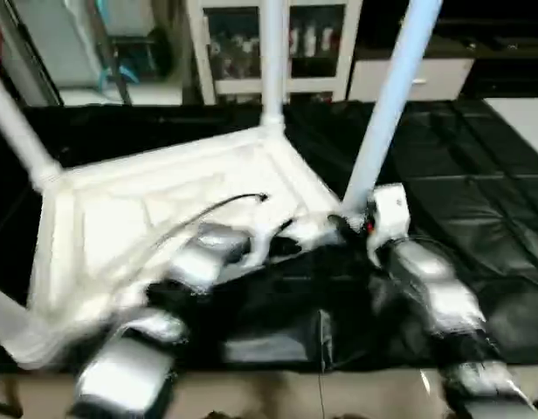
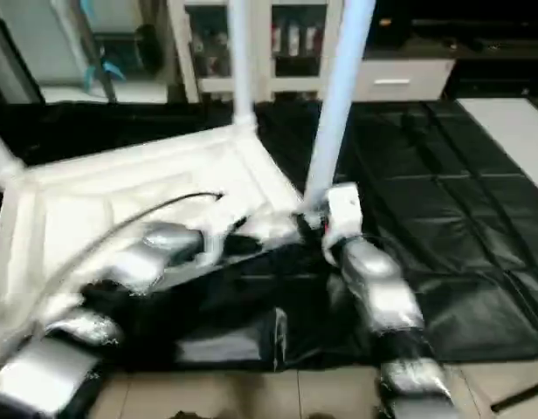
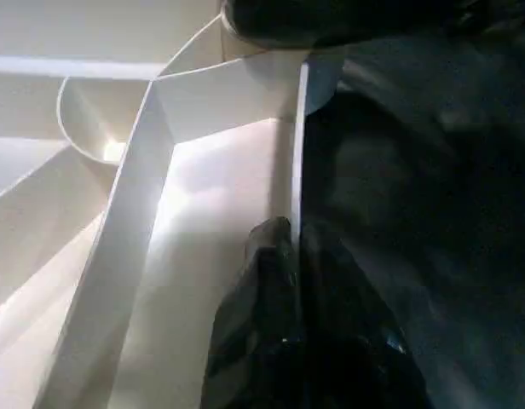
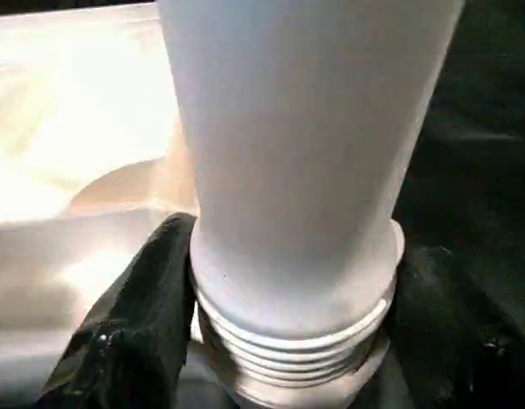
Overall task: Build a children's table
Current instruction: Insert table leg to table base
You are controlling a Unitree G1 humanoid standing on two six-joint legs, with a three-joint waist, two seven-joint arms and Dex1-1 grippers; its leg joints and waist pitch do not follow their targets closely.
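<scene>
Right wrist view: right gripper (image 4: 284, 341) jaws grasp leg (image 4: 297, 153) at threaded base | left gripper (image 3: 288, 256) jaws clenched on upturned children's table (image 1: 164, 209) rim | advice: keep leg square to socket, twist gently, rim pinned.

No text, label, brand, number or sign can be read on anything in these views.
</scene>
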